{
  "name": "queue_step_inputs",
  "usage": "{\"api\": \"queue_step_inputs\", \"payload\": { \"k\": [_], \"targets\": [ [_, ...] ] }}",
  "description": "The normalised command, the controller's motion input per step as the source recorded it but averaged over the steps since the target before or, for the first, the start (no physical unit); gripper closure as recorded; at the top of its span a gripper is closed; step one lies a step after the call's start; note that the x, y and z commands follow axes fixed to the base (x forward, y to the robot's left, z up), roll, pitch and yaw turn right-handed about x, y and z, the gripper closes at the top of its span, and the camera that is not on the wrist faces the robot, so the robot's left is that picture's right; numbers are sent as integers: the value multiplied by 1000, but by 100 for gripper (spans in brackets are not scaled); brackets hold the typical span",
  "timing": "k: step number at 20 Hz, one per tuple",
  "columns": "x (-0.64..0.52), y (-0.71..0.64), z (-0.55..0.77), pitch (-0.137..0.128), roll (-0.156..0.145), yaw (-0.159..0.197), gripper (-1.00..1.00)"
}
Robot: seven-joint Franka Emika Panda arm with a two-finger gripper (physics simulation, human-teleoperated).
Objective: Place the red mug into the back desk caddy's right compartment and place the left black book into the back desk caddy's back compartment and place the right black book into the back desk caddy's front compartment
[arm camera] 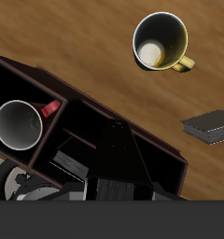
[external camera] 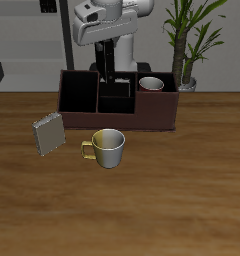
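Wrist view, claw first: open or closed?

Cannot tell. Dark fingers lost against a dark slab right below the camera, reaching down into the middle of the desk caddy (arm camera: 170, 159). Looks like a black book (arm camera: 119, 154); impossible to say which of the two. Gripped or merely underneath, equally unclear.

Any better from the exterior view?

Puts the claw (external camera: 113, 76) low over the caddy's middle compartments, with the arm upright above it. Tips merge with the dark interior, so no gap to judge.

And the red mug (external camera: 152, 85)?

Stands upright inside the caddy, in the end compartment nearest the potted plant (external camera: 192, 40). Seen from the wrist as a pale round inside facing up, with the red handle (arm camera: 50, 109) pointing toward the neighbouring divider. Well apart from the claw, one compartment over.

The other black book?

Inside the caddy, just left of the claw in the wrist view, its page edges visible.

Further out, on the table (external camera: 192, 200)?

Cream mug (external camera: 108, 147) with a yellow handle, upright, nearer the table's front edge than the caddy. Beside it, not touching, a grey book (external camera: 49, 134). Both outside the caddy, clear of its wall.
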Motion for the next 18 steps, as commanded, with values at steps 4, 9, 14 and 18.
{"api": "queue_step_inputs", "payload": {
  "k": [4,9,14,18],
  "targets": [
    [-42,82,33,-18,-13,249,100],
    [36,-70,37,-28,-118,120,100],
    [39,124,90,-53,-109,24,100],
    [98,235,1,-1,-39,97,100]
  ]
}}
